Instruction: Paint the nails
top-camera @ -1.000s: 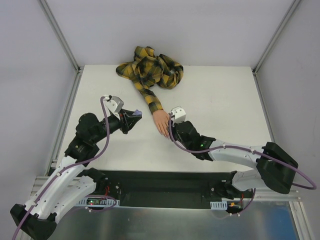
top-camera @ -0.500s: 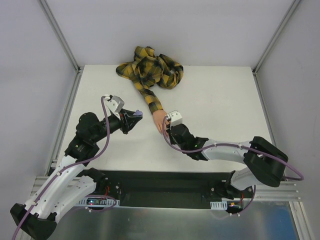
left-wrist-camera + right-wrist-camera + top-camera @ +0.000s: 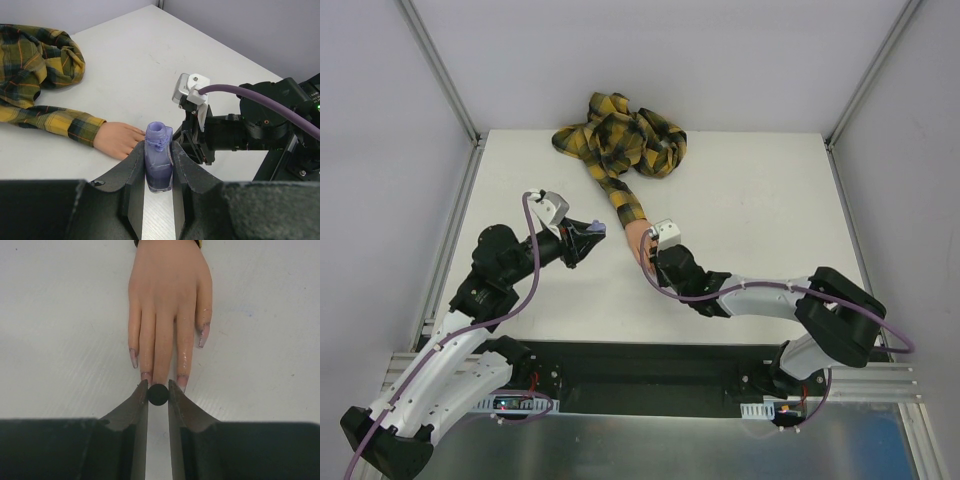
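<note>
1. Hidden items. The right gripper (image 3: 158,390) pinches a round black cap (image 3: 158,394) between nearly closed jaws. The cap covers the tip of the middle finger, so that nail cannot be seen, and anything under the cap is hidden. In the top view this gripper blocks the fingertips. The left gripper (image 3: 158,148) is clamped on a small purple bottle (image 3: 159,162), neck open. The base of the bottle shows between the fingers.

2. Surface and room. The mannequin hand (image 3: 170,300) lies flat, palm down, on a white table (image 3: 750,200), fingers pointing at the right gripper. The plaid sleeve (image 3: 620,140) is bunched at the far edge. Grey walls and metal frame posts enclose the table.

3. Count. Two arms, one bottle, one cap, one hand. Four of the nails (image 3: 202,337) show, pinkish-purple and smeared.
</note>
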Controlling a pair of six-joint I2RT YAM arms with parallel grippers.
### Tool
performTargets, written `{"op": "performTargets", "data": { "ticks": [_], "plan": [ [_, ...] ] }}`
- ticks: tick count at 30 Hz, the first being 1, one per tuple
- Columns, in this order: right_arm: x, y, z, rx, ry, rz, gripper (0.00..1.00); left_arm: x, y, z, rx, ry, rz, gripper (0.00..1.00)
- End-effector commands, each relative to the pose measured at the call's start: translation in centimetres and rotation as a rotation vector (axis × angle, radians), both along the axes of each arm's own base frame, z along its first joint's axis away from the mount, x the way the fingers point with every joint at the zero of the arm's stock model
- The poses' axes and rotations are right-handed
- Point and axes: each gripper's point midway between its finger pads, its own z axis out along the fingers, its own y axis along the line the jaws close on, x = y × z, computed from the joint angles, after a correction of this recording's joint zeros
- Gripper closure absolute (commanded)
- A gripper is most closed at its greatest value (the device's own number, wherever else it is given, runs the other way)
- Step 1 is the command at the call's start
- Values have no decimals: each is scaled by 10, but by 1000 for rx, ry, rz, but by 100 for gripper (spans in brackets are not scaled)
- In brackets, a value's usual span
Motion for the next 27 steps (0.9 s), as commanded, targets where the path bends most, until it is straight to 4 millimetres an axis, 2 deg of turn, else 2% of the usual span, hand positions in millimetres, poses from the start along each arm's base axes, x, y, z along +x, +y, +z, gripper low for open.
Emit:
{"op": "performTargets", "data": {
  "ticks": [1, 27],
  "plan": [
    [11, 16, 19, 70, -34, 6, 99, -2, 0, 29, -43, -59, -13, 100],
    [19, 17, 16, 65, -23, -2, 100, -2, -2, 28, -42, -53, -24, 100]
  ]
}}
